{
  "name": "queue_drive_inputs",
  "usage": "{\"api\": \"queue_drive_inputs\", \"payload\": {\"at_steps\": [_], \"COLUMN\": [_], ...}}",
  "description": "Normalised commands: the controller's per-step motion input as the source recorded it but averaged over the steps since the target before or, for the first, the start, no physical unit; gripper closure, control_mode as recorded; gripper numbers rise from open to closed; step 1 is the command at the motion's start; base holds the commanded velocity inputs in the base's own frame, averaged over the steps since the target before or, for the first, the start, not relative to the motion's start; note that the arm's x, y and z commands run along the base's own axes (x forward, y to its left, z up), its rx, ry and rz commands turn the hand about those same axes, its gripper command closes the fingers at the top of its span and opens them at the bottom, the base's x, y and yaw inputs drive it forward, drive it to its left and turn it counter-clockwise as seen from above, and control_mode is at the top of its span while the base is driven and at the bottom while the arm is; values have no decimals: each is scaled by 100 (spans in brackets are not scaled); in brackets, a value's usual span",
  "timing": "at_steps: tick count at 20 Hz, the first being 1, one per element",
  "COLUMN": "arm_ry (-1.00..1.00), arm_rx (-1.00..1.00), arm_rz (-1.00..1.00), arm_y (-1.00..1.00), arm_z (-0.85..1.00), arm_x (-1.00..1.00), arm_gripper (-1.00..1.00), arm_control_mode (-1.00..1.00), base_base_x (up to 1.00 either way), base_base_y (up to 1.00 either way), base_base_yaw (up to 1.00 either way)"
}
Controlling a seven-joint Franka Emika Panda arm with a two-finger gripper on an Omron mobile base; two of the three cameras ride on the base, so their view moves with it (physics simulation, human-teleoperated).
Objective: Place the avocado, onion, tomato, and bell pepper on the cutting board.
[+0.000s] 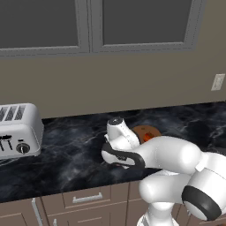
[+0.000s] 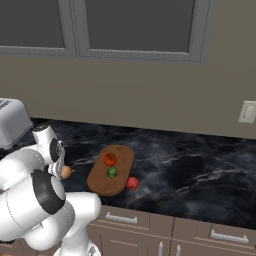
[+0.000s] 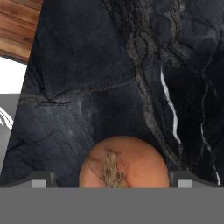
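Observation:
In the hand view the pale peach-tan onion (image 3: pixel 124 162) lies on the black counter between my gripper's (image 3: pixel 113 180) fingertips (image 3: pixel 42 180), which stand wide apart on either side of it. The right base view shows the onion (image 2: pixel 66 172) peeking out beside my arm, left of the brown oval cutting board (image 2: pixel 120 156). On the board sit the orange-red tomato (image 2: pixel 110 159) and the small green avocado (image 2: pixel 112 172). The red bell pepper (image 2: pixel 132 183) rests on the counter against the board's near right edge. A corner of the wooden floor shows in the hand view.
A silver toaster (image 1: pixel 17 130) stands at the counter's left end. The counter's front edge (image 2: pixel 165 212) runs just beyond the bell pepper, with drawers below. A wall outlet (image 2: pixel 247 111) is at the far right. Dark marble (image 2: pixel 200 170) stretches right of the board.

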Motion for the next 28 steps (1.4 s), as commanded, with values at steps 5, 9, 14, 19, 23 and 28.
{"api": "queue_drive_inputs", "payload": {"at_steps": [5,9,14,19,23,28], "arm_ry": [-6,-7,-4,-7,-18,-18], "arm_rx": [-2,-1,-3,-1,0,0], "arm_rz": [18,17,14,12,12,6], "arm_y": [-2,-3,0,0,-7,-16], "arm_z": [-30,-21,-12,-1,17,46], "arm_x": [0,0,0,0,-19,-27], "arm_gripper": [-100,-100,100,100,100,100], "arm_control_mode": [-100,-100,-100,-100,-100,-100], "base_base_x": [0,0,0,0,0,0], "base_base_y": [0,0,0,0,0,0], "base_base_yaw": [0,0,0,0,0,0]}}
